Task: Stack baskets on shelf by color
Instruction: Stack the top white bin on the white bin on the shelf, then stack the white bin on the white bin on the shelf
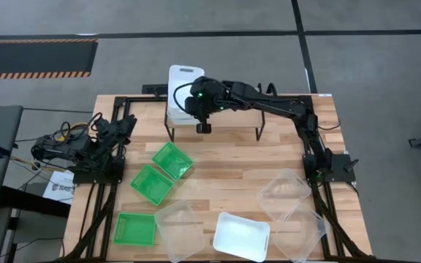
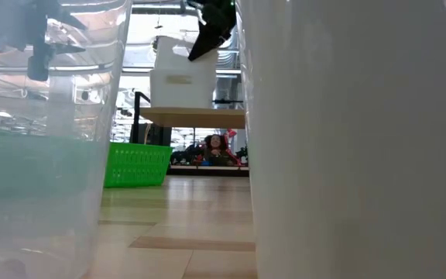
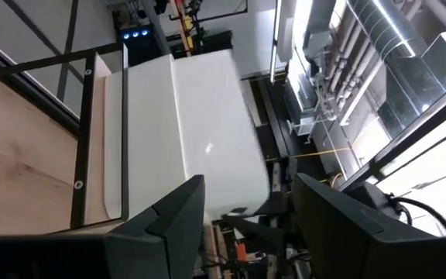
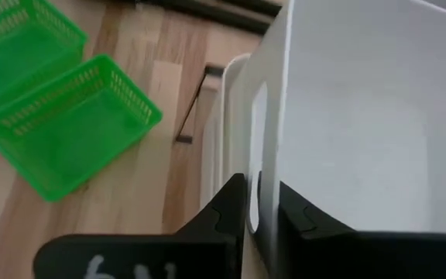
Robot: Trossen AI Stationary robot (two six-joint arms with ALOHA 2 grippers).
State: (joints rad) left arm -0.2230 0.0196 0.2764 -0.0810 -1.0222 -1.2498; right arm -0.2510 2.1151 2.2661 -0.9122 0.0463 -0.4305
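Two white baskets (image 1: 181, 82) are one above the other at the left end of the shelf (image 1: 232, 120); in the low view they form a white stack (image 2: 180, 77) on the shelf top (image 2: 196, 117). My right gripper (image 4: 260, 198) is shut on the upper one, reaching in from the table's right (image 1: 194, 101). A third white basket (image 1: 242, 235) lies at the near edge. Three green baskets (image 1: 152, 183) sit left of centre. Three clear baskets (image 1: 287, 193) rest near and to the right. My left gripper (image 3: 246, 225) is open and waits at the table's left (image 1: 119, 131). My right gripper pinches the upper white basket's side wall (image 4: 255, 167) at its rim, one finger inside the tub and one outside. The fingers come from above, slanting from the table's right. The basket is tilted over the lower white basket (image 4: 221, 124); I cannot tell whether it rests in it.
The shelf's black legs (image 1: 259, 131) stand on the slatted table. In the low view a clear basket (image 2: 45, 155) and the near white basket (image 2: 347, 139) fill the foreground, and a green basket (image 2: 134, 164) sits beyond. Bare wood lies between the shelf and the baskets.
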